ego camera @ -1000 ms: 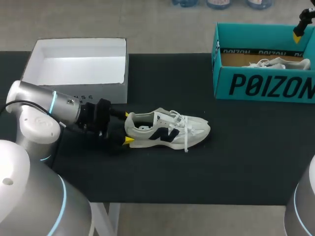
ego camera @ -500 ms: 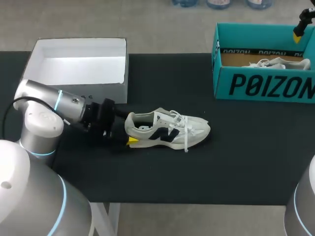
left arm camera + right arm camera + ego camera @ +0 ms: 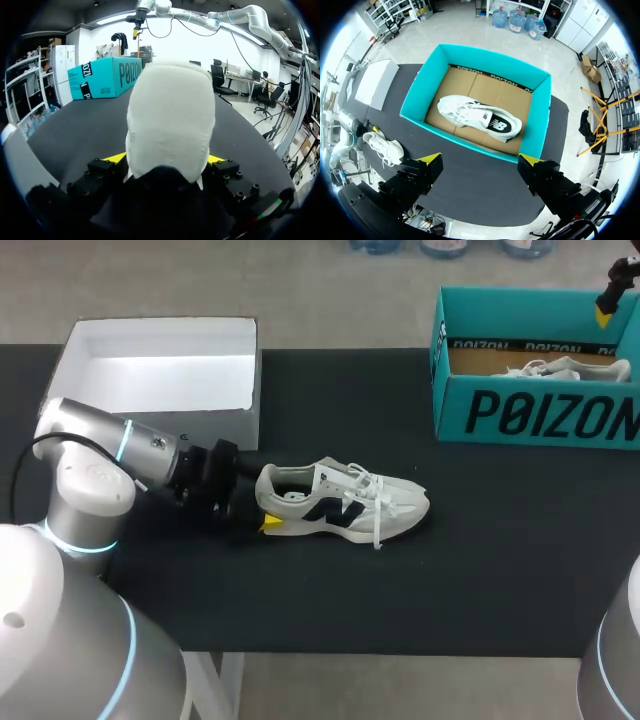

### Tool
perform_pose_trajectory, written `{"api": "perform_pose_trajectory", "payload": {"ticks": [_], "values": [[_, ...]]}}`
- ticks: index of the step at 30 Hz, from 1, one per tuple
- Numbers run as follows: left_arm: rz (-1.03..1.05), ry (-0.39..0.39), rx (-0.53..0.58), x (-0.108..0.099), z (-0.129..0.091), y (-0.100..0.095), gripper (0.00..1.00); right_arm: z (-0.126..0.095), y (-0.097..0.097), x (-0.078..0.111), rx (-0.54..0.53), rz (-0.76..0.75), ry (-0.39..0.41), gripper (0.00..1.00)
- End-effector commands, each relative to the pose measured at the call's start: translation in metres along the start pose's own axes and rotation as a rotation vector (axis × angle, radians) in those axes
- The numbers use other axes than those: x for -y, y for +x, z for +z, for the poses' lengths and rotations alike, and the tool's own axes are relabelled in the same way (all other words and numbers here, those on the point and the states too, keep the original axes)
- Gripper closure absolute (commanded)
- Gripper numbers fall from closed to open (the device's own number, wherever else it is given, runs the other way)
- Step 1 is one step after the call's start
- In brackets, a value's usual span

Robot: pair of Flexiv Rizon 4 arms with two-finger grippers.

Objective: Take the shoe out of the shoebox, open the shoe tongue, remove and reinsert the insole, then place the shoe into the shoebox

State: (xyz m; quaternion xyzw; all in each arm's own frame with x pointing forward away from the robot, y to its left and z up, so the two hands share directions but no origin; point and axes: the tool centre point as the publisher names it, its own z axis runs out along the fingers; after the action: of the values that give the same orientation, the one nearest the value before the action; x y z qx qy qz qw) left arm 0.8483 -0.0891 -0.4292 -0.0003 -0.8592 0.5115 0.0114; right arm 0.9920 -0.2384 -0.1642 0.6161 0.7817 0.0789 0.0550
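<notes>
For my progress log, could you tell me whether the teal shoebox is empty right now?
No, a white shoe sits upright on the floor of the teal shoebox.

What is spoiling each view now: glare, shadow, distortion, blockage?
Left wrist view: the shoe's heel fills the middle, blocking the table ahead. Right wrist view: fisheye bend toward the rim; teal shoebox unobstructed, no glare. Head view: even light, no hard shadows.

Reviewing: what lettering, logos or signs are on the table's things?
Teal cardboard shoebox: large dark brand lettering across its front wall.
White sneaker on the table: dark letter logo on its side.
White sneaker inside the shoebox: NB logo, white on black.
White open-topped box: faint print, unreadable.
</notes>
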Motion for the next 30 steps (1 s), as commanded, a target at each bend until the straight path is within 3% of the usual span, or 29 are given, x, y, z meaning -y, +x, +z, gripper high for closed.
{"api": "perform_pose_trajectory", "payload": {"ticks": [1,22,30], "values": [[0.006,-0.008,0.004,0.000,0.001,-0.007,1.00,0.000,0.000,0.001,-0.001,-0.001,-0.002,0.00],[0.008,-0.012,0.013,0.001,0.001,-0.008,1.00,0.000,0.000,0.001,-0.001,-0.001,-0.002,0.00],[0.008,-0.012,0.013,0.001,0.001,-0.008,1.00,-0.010,0.066,0.014,0.071,0.196,-0.009,0.00]]}}
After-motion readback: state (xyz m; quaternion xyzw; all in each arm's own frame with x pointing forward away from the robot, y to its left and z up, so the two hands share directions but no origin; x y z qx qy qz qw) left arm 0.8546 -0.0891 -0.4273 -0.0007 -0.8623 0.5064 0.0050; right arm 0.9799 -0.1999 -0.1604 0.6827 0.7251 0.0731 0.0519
